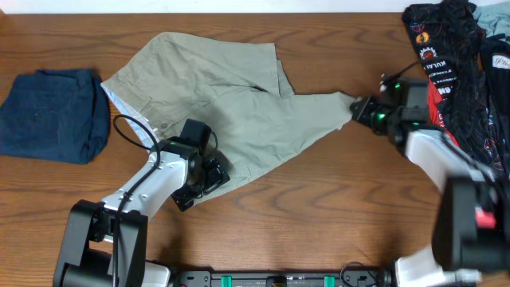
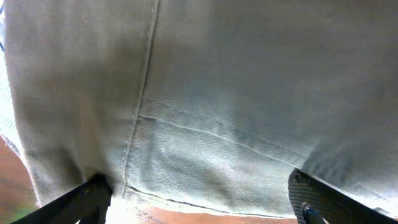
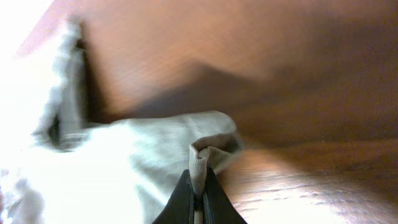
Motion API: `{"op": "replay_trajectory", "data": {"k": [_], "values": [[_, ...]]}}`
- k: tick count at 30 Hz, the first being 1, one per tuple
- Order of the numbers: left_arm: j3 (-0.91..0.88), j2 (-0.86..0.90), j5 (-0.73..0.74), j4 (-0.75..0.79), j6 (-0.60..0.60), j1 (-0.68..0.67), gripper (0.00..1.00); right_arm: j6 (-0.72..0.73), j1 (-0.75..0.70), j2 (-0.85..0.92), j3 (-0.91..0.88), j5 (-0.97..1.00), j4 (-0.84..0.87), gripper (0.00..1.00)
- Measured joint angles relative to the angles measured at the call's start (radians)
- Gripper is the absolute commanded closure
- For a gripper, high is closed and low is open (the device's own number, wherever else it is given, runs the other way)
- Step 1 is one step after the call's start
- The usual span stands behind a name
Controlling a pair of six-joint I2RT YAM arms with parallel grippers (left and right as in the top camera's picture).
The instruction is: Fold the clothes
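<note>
Trousers, khaki-tan, lie spread on the wooden table left of centre in the overhead view. Pale waistband lining shows at their left edge, and one leg tapers to a point toward the right. The right gripper sits at that leg tip and the left gripper at the near hem, but jaw states are unreadable from up here. Folded dark blue jeans lie just beside the trousers on the left, and a heap of dark printed garments sits at the far right corner (neither appears in the wrist views).

Left wrist: khaki cloth with a stitched seam fills the frame. Both fingers are spread wide at the hem, gripping nothing.

Right wrist: jaws are pressed together on a pinched fold of the leg end, with bare table behind.
</note>
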Motion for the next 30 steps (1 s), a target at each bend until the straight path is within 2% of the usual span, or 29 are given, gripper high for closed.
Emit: {"op": "replay_trajectory", "data": {"k": [3,6,12,14,15,18,19,20,21,24,28,30], "values": [[0.0,0.0,0.0,0.0,0.0,0.0,0.08,-0.073,0.003,-0.197,0.003,0.006,-0.14,0.99],[0.0,0.0,0.0,-0.002,0.0,0.0,0.08,-0.142,0.014,-0.371,0.009,0.072,-0.35,0.99],[0.0,0.0,0.0,-0.008,0.002,0.0,0.08,-0.196,0.017,-0.475,0.008,0.286,-0.707,0.98],[0.002,0.002,0.0,-0.019,0.006,0.0,0.08,-0.204,0.017,-0.471,0.005,0.322,-0.799,0.89],[0.005,0.004,0.0,-0.026,0.009,0.0,0.08,-0.205,0.017,-0.47,0.003,0.34,-0.85,0.78],[0.008,0.014,0.0,-0.067,0.017,-0.001,0.08,-0.219,0.017,-0.468,-0.003,0.372,-0.931,0.71],[0.007,0.018,0.002,-0.089,0.02,-0.001,0.08,-0.22,0.017,-0.467,-0.004,0.383,-0.96,0.65],[0.004,0.022,0.005,-0.106,0.023,-0.001,0.08,-0.222,0.017,-0.467,-0.005,0.388,-0.974,0.5],[0.001,0.024,0.015,-0.118,0.025,-0.001,0.08,-0.225,0.017,-0.467,-0.005,0.394,-0.987,0.43],[0.001,0.025,0.021,-0.135,0.039,0.0,0.08,-0.229,0.017,-0.467,-0.006,0.42,-1.009,0.34],[-0.001,0.027,0.027,-0.161,0.066,0.0,0.08,-0.222,0.017,-0.467,-0.008,0.433,-0.921,0.2],[-0.002,0.027,0.027,-0.162,0.08,0.0,0.08,-0.226,0.017,-0.467,-0.009,0.444,-0.86,0.2]]}}
